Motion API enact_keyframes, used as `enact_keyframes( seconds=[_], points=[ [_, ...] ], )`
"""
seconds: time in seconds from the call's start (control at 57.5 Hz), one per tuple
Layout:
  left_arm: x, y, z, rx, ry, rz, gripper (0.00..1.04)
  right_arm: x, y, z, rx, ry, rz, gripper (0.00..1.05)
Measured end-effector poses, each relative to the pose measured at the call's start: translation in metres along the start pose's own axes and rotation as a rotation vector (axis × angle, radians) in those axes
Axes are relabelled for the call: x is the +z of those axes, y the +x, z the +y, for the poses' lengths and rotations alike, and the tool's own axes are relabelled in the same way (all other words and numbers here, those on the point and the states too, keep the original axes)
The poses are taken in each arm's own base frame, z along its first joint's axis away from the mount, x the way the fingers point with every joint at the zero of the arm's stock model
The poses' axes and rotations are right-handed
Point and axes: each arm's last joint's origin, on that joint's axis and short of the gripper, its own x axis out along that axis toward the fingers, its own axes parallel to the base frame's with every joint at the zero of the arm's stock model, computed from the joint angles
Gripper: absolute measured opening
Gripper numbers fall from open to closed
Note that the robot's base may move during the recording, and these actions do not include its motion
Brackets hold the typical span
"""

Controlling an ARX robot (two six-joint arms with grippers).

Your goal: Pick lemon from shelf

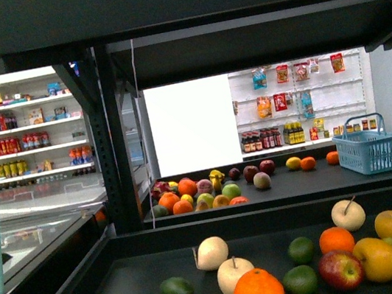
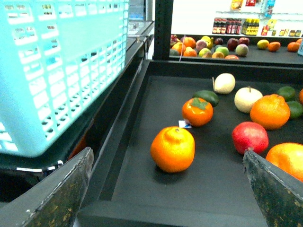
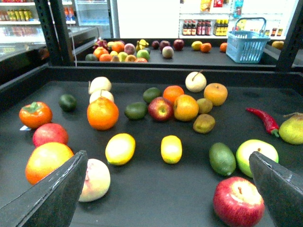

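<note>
The lemon (image 3: 120, 148), smooth and bright yellow, lies on the black tray of the shelf (image 3: 142, 73) among many fruits. Right beside it is a smaller oblong yellow fruit (image 3: 171, 149). My right gripper (image 3: 166, 158) is open and empty, low over the tray's near part. The lemon sits just ahead of it, toward its left finger (image 3: 52, 194). My left gripper (image 2: 167, 151) is open and empty over the same tray's left end (image 2: 142, 198), facing an orange fruit (image 2: 173, 148). Neither the lemon nor either arm shows in the front view.
A red apple (image 3: 238, 202), a pale peach (image 3: 94, 179) and a green avocado (image 3: 222, 158) lie close to the right fingers. A teal basket (image 2: 57, 61) stands left of the tray. A blue basket (image 1: 367, 151) sits on the far tray. Black uprights (image 1: 108, 131) frame the shelf.
</note>
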Motion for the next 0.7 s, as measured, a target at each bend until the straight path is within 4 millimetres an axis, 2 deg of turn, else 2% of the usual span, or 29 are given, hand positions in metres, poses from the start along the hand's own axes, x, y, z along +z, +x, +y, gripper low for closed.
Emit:
enact_keyframes(
  seconds=[0.696],
  points=[
    [0.0001, 0.0000, 0.0000, 0.000, 0.000, 0.000, 0.97, 0.0000, 0.0000, 0.0000, -0.001, 0.000, 0.000, 1.02]
  ],
)
